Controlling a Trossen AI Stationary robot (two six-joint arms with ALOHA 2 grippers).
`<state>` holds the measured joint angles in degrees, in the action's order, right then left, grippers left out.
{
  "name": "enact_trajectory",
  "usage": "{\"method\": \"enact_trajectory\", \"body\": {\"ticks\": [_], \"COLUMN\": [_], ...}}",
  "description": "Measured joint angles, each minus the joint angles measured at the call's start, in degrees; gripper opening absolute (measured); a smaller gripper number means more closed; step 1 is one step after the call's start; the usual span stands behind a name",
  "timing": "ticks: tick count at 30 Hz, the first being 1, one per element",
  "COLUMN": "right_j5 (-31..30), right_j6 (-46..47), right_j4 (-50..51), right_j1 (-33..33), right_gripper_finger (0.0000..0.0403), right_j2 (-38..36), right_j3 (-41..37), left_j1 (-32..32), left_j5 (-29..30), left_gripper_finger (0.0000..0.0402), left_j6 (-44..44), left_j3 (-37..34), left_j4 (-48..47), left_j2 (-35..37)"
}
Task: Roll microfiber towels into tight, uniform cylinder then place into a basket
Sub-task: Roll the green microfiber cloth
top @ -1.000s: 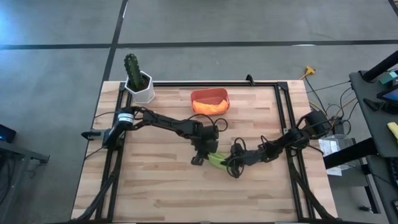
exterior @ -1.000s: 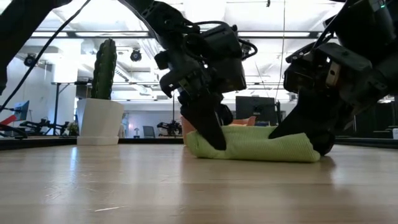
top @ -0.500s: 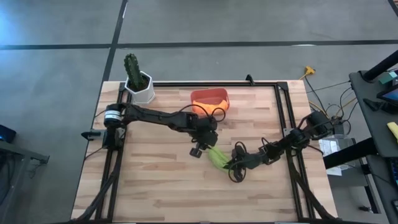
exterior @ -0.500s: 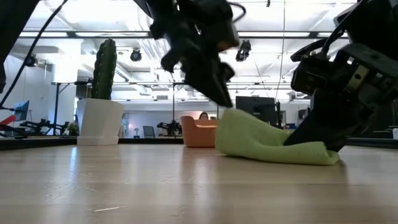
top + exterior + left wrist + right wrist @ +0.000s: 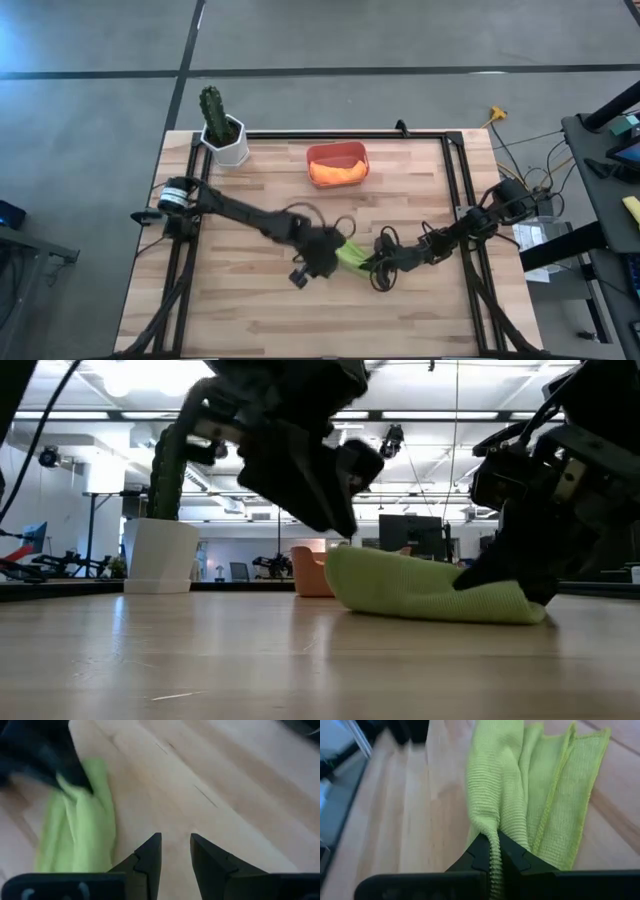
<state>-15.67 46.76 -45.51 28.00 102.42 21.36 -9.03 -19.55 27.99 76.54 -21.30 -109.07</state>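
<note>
At the far left corner of the pale wooden slatted table (image 5: 230, 300) stands the white pot with a green cactus (image 5: 222, 128), untouched. The left gripper (image 5: 312, 262) has let go of the lime green microfiber towel (image 5: 351, 256): its wrist view shows the jaws a narrow gap apart with only bare wood between them, the cloth lying just beside. A second ago this gripper was pressed onto the towel's left end. Since then it lifted, swung toward the tub, and has now come back, still raised, nearer the front edge, on the towel's left.

The towel itself has changed. Earlier it lay as a fairly even roll; now its left end is raised and its layers splay apart, so the roll seems to have loosened and likely needs tightening again.

The right gripper (image 5: 378, 266) remains clamped shut on the towel's right end, a fold pinched between its jaws.

Farther back, the small salmon-red plastic tub (image 5: 337, 163) already holds the bright orange microfiber towel (image 5: 338, 172).
</note>
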Motion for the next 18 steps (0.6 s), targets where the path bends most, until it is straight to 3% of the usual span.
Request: {"method": "enact_trajectory", "body": {"ticks": [7,12,18], "right_j5": [-1.5,-1.8,-2.2], "right_j6": [8.4,11.3,11.7], "right_j4": [-12.0,-14.6,-13.6], "right_j1": [0.1,1.2,1.5], "right_gripper_finger": [0.0009,0.0009,0.0009], "right_j2": [-0.1,-0.2,-0.2], "right_j3": [-4.2,-5.5,-4.5], "left_j1": [-7.5,-9.1,-8.7], "left_j5": [23.2,43.6,44.9], "left_gripper_finger": [0.0087,0.0087,0.0087], "left_j6": [7.2,8.4,3.8], "left_j3": [-7.4,-11.9,-16.3], "left_j4": [17.4,30.4,34.2], "left_j2": [0.4,0.4,0.3]}}
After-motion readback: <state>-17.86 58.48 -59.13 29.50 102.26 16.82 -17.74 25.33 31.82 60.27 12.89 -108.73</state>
